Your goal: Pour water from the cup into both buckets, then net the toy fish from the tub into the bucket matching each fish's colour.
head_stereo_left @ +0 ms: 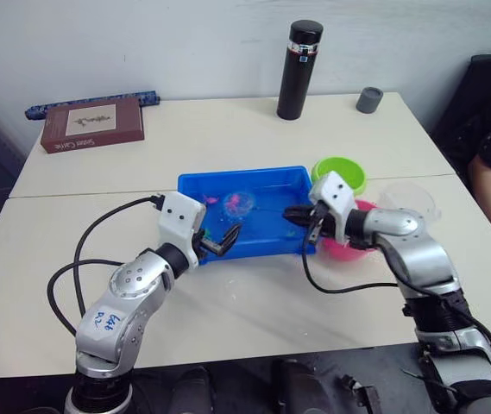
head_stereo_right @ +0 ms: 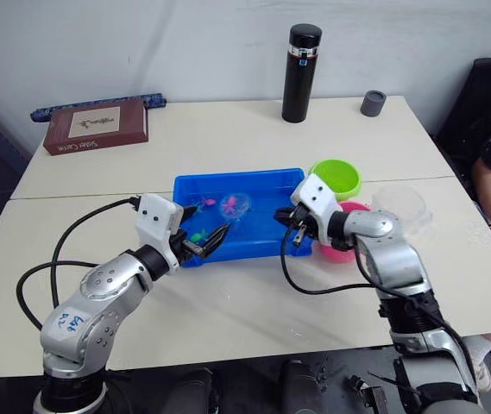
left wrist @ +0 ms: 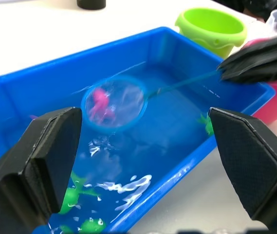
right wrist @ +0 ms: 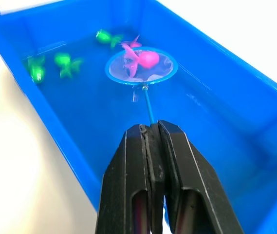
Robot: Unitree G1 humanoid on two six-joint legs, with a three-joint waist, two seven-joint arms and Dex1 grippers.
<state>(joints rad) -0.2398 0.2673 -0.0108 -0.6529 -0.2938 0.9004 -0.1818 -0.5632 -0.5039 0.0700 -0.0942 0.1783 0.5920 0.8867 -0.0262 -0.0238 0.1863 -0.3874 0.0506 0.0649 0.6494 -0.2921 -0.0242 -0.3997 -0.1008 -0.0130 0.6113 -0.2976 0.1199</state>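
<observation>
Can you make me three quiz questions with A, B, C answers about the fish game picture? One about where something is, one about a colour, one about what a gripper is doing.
1. Where is the net's hoop?
A. Over the tub
B. In the green bucket
C. On the book

2. What colour is the fish in the net?
A. Green
B. Pink
C. Yellow

3. How is the left gripper?
A. Shut on the net
B. Shut on a fish
C. Open, holding nothing

Answers:
1 A: the net hangs over the water in the blue tub, its stick pinched by the right gripper.
2 B: a pink fish lies in the mesh.
3 C: the left gripper sits at the tub's near rim with its fingers spread wide apart.
</observation>
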